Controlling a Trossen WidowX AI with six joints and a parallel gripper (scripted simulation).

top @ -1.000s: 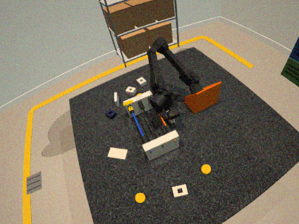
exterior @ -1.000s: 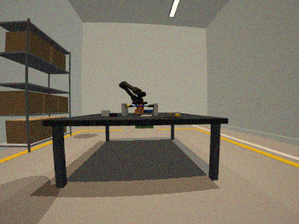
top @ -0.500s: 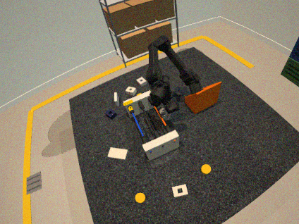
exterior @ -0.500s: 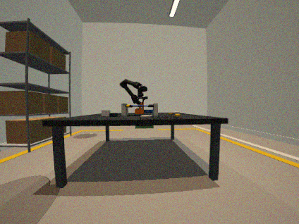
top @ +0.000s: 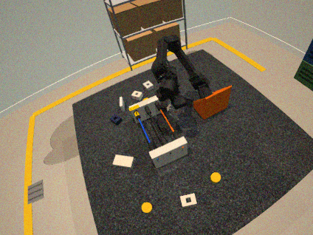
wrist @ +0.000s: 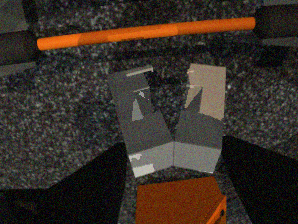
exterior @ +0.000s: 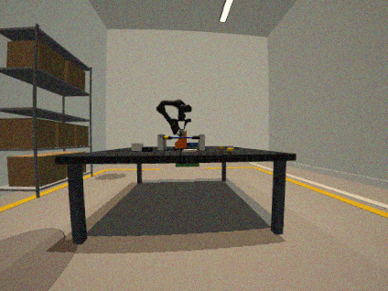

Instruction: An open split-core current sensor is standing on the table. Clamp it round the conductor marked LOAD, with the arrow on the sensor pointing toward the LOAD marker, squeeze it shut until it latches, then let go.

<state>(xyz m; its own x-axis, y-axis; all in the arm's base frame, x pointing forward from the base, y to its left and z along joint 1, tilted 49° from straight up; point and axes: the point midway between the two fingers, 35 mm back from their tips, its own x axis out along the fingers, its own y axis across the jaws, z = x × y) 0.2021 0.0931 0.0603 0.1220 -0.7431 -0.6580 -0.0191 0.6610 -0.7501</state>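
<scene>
The open grey sensor (wrist: 173,132) (top: 169,108) shows its two halves spread in a V, with the mouth toward the orange conductor (wrist: 150,34) (top: 167,120). The conductor is outside the mouth, with a gap between them in the wrist view. My gripper (wrist: 173,147) is shut on the sensor near its hinge end, above the table. A blue conductor (top: 144,130) (exterior: 183,137) and a black one run beside the orange one, between two grey end blocks. No LOAD lettering or sensor arrow can be read.
An orange panel (top: 215,106) (wrist: 175,202) stands close beside the arm. The end blocks (top: 170,157) (top: 149,111) bound the conductors. A dark blue block (top: 116,119), a white plate (top: 122,161), yellow discs (top: 215,177) (top: 146,207) and several small white pieces lie around.
</scene>
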